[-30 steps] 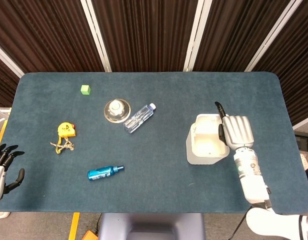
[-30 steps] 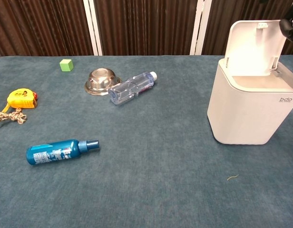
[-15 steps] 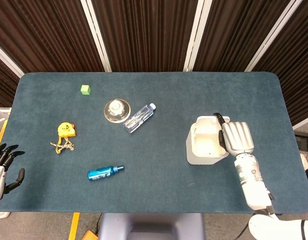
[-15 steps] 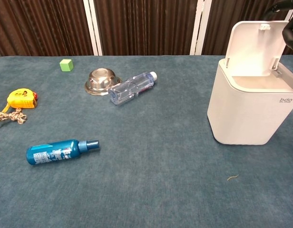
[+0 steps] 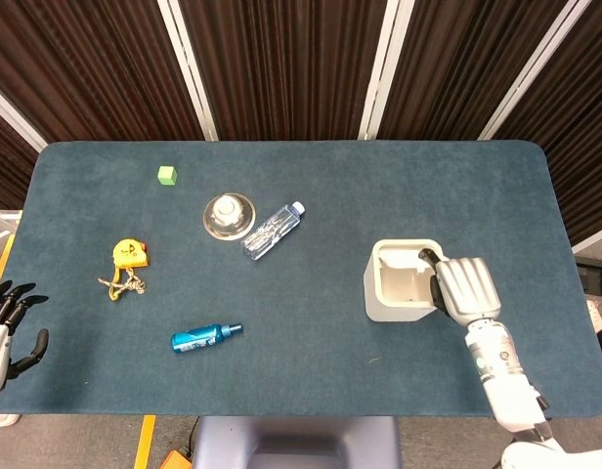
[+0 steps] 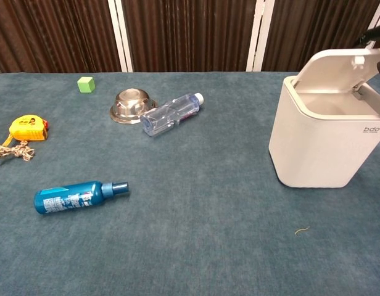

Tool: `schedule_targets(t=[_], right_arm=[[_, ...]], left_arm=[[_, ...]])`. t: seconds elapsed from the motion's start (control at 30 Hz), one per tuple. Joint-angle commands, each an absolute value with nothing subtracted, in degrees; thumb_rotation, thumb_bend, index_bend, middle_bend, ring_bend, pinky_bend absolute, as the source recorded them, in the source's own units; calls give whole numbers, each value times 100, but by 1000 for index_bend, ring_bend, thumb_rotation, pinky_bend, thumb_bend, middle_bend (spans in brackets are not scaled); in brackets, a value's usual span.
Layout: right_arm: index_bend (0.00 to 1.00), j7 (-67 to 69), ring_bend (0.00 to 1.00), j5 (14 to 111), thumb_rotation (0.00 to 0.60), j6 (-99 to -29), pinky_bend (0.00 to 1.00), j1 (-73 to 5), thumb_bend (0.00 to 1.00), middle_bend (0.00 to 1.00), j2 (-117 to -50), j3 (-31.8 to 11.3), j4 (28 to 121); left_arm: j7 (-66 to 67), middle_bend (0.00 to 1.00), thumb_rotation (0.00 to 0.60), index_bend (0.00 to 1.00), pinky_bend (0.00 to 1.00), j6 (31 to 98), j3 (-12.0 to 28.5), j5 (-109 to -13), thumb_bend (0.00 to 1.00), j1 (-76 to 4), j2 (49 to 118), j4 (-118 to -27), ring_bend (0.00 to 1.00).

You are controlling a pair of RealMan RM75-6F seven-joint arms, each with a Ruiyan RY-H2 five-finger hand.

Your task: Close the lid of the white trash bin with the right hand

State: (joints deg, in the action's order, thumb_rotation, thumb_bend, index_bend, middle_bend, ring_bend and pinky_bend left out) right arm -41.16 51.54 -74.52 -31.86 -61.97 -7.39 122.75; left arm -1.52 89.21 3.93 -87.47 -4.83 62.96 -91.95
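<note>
Lid (image 6: 342, 64) lowered since before — right hand (image 5: 464, 287) on it.

Smooth plastic bin (image 6: 319, 148); shiny metal bowl (image 6: 132, 105)

I think I am working in a lab test room: dark ribbed panels (image 5: 281, 68) stand behind the blue cloth table (image 5: 311, 322), and yellow floor tape (image 5: 145, 440) lies below it.

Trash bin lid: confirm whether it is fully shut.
No, the lid is tilted up, leaving a gap above the white trash bin.
</note>
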Motion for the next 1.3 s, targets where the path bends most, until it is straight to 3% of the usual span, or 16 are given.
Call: schedule_targets(t=[0.03, 0.4, 1.07, 1.3], right_arm=[[416, -3934, 698, 5504, 600, -7409, 949, -3010, 766, 794, -6103, -481, 12303], [401, -3531, 698, 6121, 600, -7235, 949, -2695, 765, 794, -5982, -43, 12095], [383, -2817, 699, 5847, 600, -6630, 949, -2618, 766, 794, -5740, -53, 11778], [372, -2352, 699, 6368, 600, -6767, 948, -2458, 766, 794, -5638, -97, 11824]], left_arm=[[-157, 173, 600, 294, 229, 8934, 388, -8761, 459, -478, 6294, -9199, 85], [-161, 173, 600, 294, 229, 8951, 387, -8779, 459, -474, 6295, -9196, 84], [-164, 173, 600, 294, 229, 8940, 379, -8791, 458, -477, 6295, -9195, 84], [-157, 172, 600, 294, 229, 8914, 379, -8777, 458, -487, 6302, -9191, 84]])
